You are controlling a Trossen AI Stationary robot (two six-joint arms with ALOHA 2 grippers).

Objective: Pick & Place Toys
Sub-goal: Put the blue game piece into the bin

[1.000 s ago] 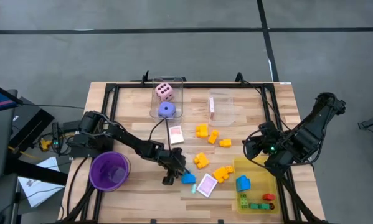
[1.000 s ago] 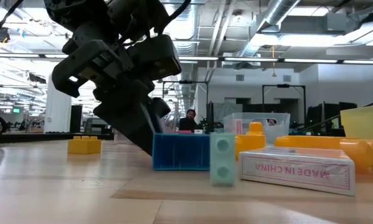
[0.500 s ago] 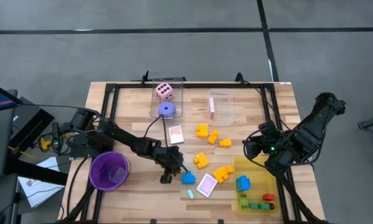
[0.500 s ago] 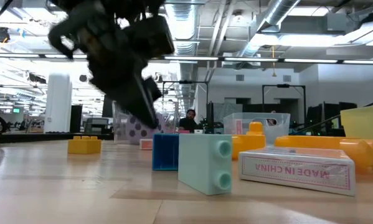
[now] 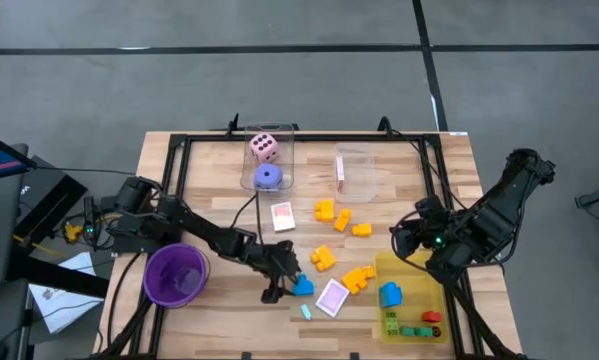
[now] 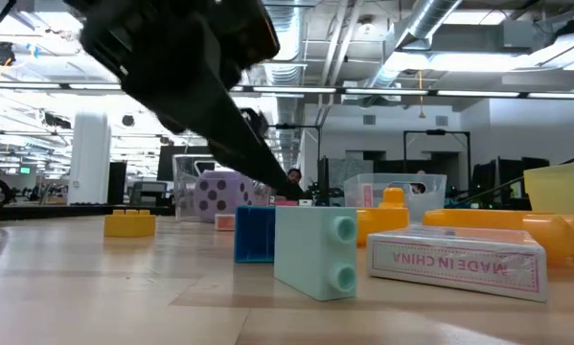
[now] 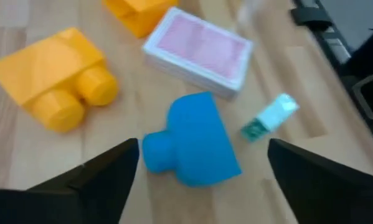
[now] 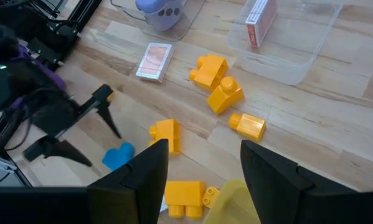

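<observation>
The left gripper (image 5: 282,280) sits low near the front of the table with its fingers spread wide and nothing in them. The left wrist view shows it best: the blue block (image 7: 192,141) lies on the wood in the gap between the two dark fingers, touching neither. From above you only see that block (image 5: 302,287) as a blue bit just beside the gripper.

The wrist view also catches a little pale mint block (image 7: 268,116) lying on its side next to the blue one, a pink-backed card deck (image 7: 197,50) beyond it, and a yellow block (image 7: 56,77) off to one side. In the low view the mint block (image 6: 315,249) looks huge because it's right by the lens, with the blue one behind it and the deck box (image 6: 456,258) beside it. That view also shows the purple dotted die (image 6: 215,195) standing inside a clear box farther back.

The right gripper (image 5: 409,238) hovers by the yellow tray (image 5: 412,270), fingers partly apart and empty. Its wrist view sees a scatter of yellow blocks (image 8: 215,70), a second card deck (image 8: 154,61) flat on the table, and a red-pink deck standing in a clear box (image 8: 288,38). The high view also shows the purple cup (image 5: 175,275) and the pink die (image 5: 264,148).
</observation>
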